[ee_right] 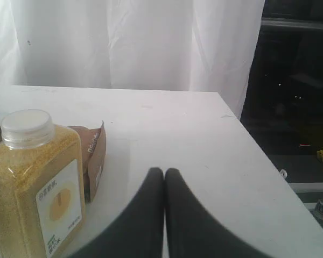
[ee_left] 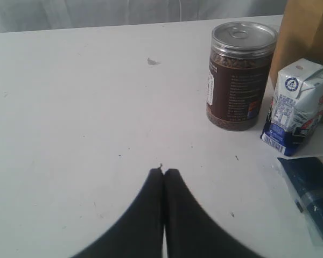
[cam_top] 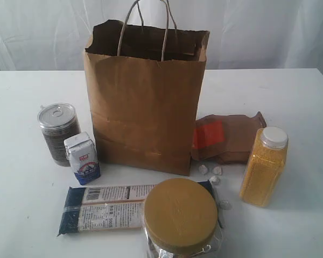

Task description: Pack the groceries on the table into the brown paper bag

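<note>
The brown paper bag [cam_top: 145, 102] stands upright and open mid-table [cam_top: 21, 204]. Left of it are a clear can with a metal lid [cam_top: 57, 133] and a small blue-white carton [cam_top: 82, 158]. In front lie the long dark-blue noodle pack [cam_top: 105, 208] and a gold-lidded jar [cam_top: 180, 217]. On the right are the brown orange-labelled pouch [cam_top: 226, 137], tiny wrapped candies [cam_top: 210, 171] and a white-lidded jar of yellow grain [cam_top: 264, 166]. My left gripper [ee_left: 164, 171] is shut and empty over bare table, short of the can [ee_left: 238, 75] and carton [ee_left: 296, 106]. My right gripper [ee_right: 164, 171] is shut and empty beside the yellow jar [ee_right: 35, 183] and pouch [ee_right: 91, 153].
A white curtain [ee_right: 124, 43] hangs behind the table. The table's right edge [ee_right: 269, 161] runs close to my right gripper, with a dark drop beyond it. Neither arm shows in the exterior view.
</note>
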